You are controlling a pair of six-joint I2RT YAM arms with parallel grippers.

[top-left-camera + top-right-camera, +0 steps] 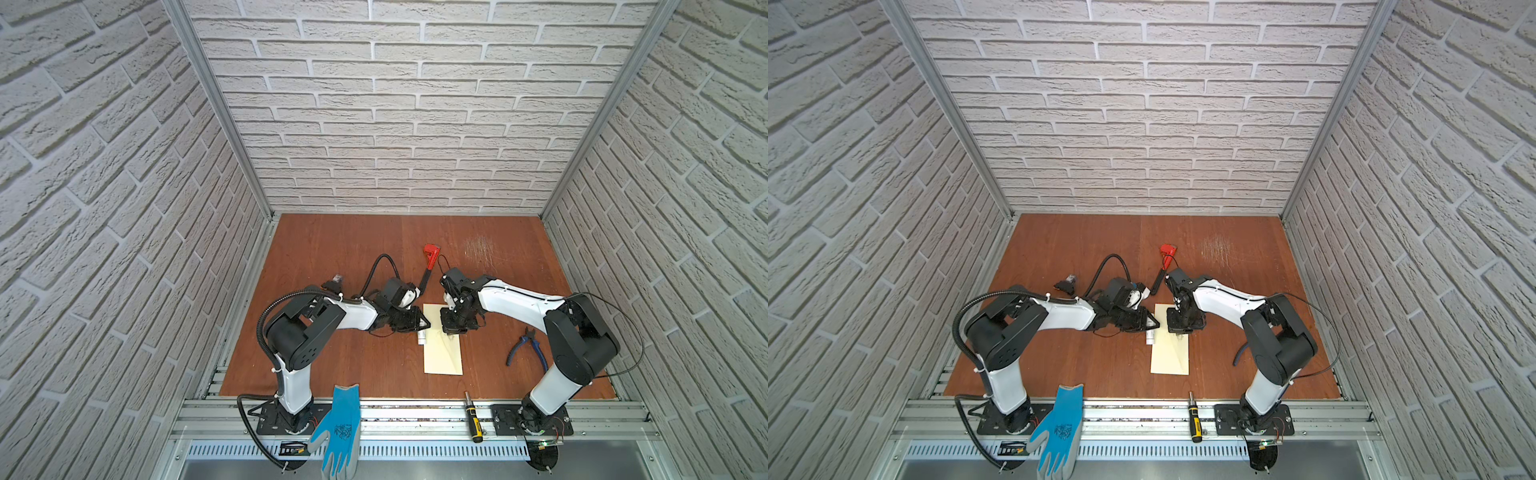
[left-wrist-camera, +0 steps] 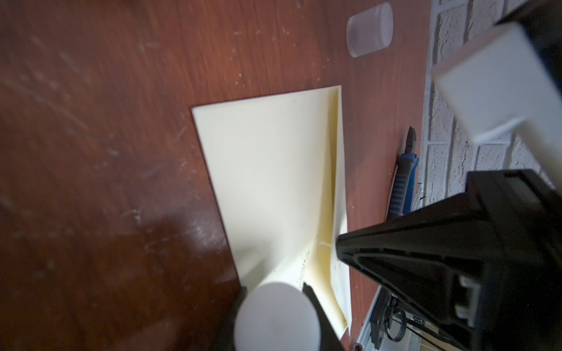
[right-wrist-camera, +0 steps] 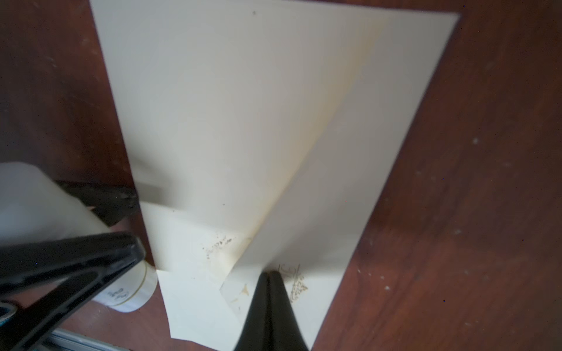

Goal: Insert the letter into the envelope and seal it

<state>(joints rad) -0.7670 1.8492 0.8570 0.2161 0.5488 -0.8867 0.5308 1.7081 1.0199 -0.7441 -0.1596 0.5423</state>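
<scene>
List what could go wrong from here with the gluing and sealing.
1. The left claw holds the glue stick at the envelope's edge beside bare table; glue may smear the wood and stick the paper down.
2. The right claw is shut on the flap, which looks partly raised; a pull could crease it or drag the envelope.
3. No letter shows; it may be inside, or the envelope could be sealed empty.
</scene>
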